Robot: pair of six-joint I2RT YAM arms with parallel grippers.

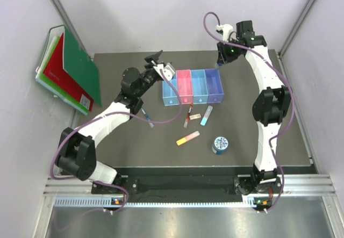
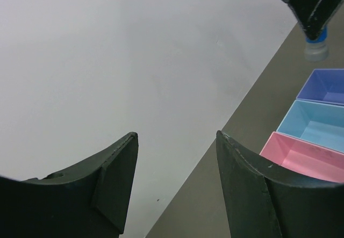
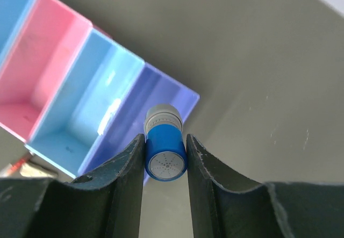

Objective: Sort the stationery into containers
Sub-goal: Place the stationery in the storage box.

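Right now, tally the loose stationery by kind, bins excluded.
pens: 2, blue pen and red-black pen
sticks: 2, yellow-pink stick and light-blue stick
eraser: 1
tin: 1
bottle: 1, in the right hand
total: 7

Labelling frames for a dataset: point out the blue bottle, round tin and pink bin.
blue bottle [image 3: 164,138], right wrist view, its blue side.
round tin [image 1: 220,144], top view, its lid.
pink bin [image 2: 309,160], left wrist view, its bare floor.

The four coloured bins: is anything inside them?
The pink bin, blue bin and violet-blue bin look empty. The light-blue bin shows nothing either, but the left gripper hides part of its far end.
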